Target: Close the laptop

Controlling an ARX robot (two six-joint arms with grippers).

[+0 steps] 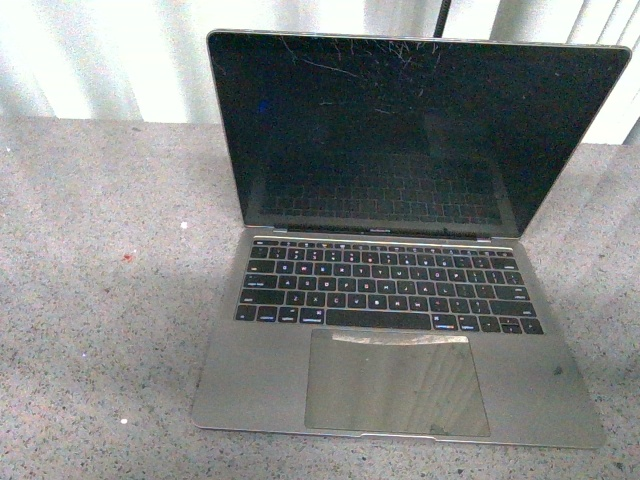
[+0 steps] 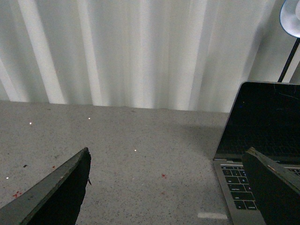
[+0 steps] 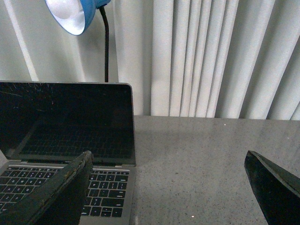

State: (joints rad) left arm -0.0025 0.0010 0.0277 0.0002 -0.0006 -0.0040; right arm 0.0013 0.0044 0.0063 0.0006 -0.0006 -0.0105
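The laptop (image 1: 395,330) stands open on the grey speckled table (image 1: 100,300), silver-grey with black keys, a large trackpad and a scratched dark screen tilted back. Neither arm shows in the front view. My left gripper (image 2: 168,161) is open and empty, low over the table beside the laptop's left side (image 2: 234,187); one finger (image 2: 274,187) overlaps the keyboard edge in view. My right gripper (image 3: 168,161) is open and empty beside the laptop's right side (image 3: 110,187), with one finger (image 3: 56,197) in front of the keys.
A blue desk lamp (image 3: 77,16) on a black stem stands behind the laptop; its shade also shows in the left wrist view (image 2: 290,18). White pleated curtains (image 3: 211,56) close off the back. A small red mark (image 1: 126,258) is on the table.
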